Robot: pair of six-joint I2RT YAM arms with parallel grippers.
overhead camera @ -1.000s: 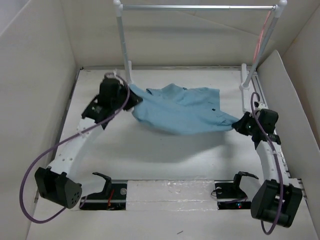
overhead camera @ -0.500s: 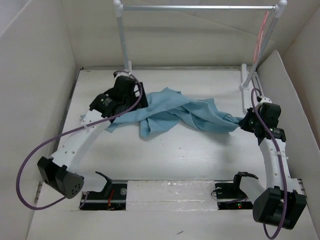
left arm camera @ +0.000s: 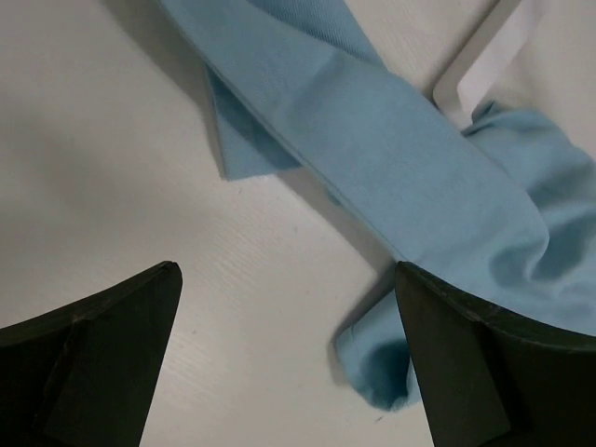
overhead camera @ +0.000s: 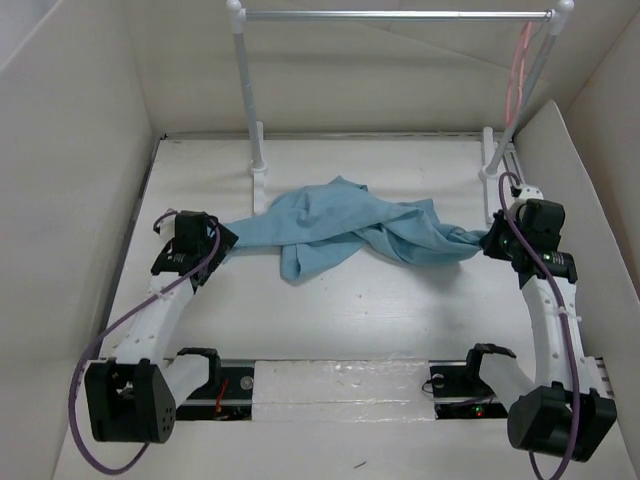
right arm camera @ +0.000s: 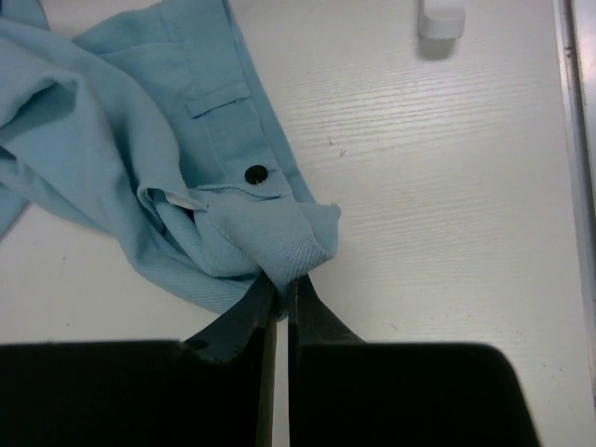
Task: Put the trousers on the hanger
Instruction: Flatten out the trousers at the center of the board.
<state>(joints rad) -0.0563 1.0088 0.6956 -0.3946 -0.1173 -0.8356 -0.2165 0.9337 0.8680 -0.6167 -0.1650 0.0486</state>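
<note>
One pair of trousers (overhead camera: 340,225): crumpled on the surface (overhead camera: 350,320).
Left fingers (left arm camera: 93,363): spread wide, empty, beside a leg end.
Right fingers (right arm camera: 237,321): pressed together, pinching the waistband near the button (right arm camera: 254,173).
Hanger (overhead camera: 517,75): at right end of rail (overhead camera: 400,15).

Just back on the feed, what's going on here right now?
The right gripper is clamped on the light blue trousers at the waistband corner by the dark button. The left gripper is open, holding nothing, over the table beside their other end. The trousers lie crumpled on the table; the pink hanger hangs on the silver rail, unused.
</note>
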